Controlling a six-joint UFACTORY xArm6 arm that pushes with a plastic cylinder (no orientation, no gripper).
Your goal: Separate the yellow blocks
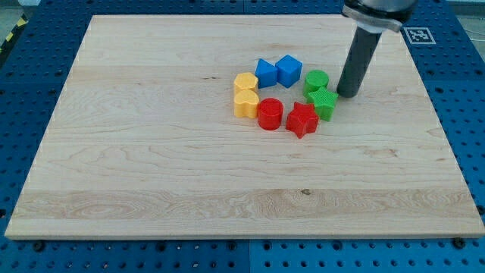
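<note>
**Yellow pair on the far side of the ring from our tip**

Nearest to us the wooden board [151, 197] carries nothing until the ring of blocks at its middle. At the ring's near edge sit the red cylinder [270, 114] and the red star-shaped block [301, 119], just beside each other. Right of them comes the green star-shaped block [323, 101], with the green cylinder [316, 80] just behind it.

On the ring's left side are the two things the task names: the nearer yellow block [245, 104] and the farther yellow block [245, 82], the nearer heart-shaped, the farther a hexagon, and touching one another. The nearer one also sits against the red cylinder. At the far edge, two blue blocks [277, 71] stand side by side.

We carry no gripper, only a rod, and it holds nothing. Our tip [348, 94] rests on the board just right of the green pair, touching no block that we can make out.

So the yellow pair lies to our left, across the whole ring, stacked near-to-far. We judge the tip must go around the ring before wedging between them.
</note>
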